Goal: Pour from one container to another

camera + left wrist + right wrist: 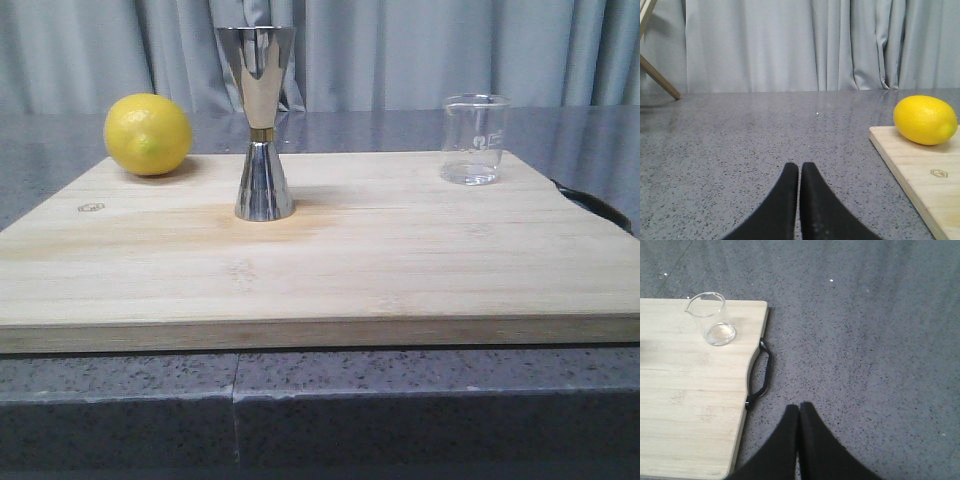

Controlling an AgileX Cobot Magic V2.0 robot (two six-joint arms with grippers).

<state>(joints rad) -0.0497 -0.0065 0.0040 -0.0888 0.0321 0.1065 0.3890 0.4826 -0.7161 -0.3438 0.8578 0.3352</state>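
Observation:
A small clear glass beaker (474,139) stands upright at the back right of the wooden board (320,270); the right wrist view shows the beaker (712,320) near the board's corner. The tall steel jigger (262,122) with a gold waist stands left of the board's middle. Neither gripper appears in the front view. My left gripper (799,167) is shut with nothing in it, over the grey counter left of the board. Also empty and shut, my right gripper (799,407) hangs over the counter to the right of the board.
A yellow lemon (147,134) lies on the board's back left corner, also seen as the lemon (925,120) in the left wrist view. A black handle (761,375) sticks out of the board's right edge. Grey curtains (400,50) hang behind the speckled counter (320,410).

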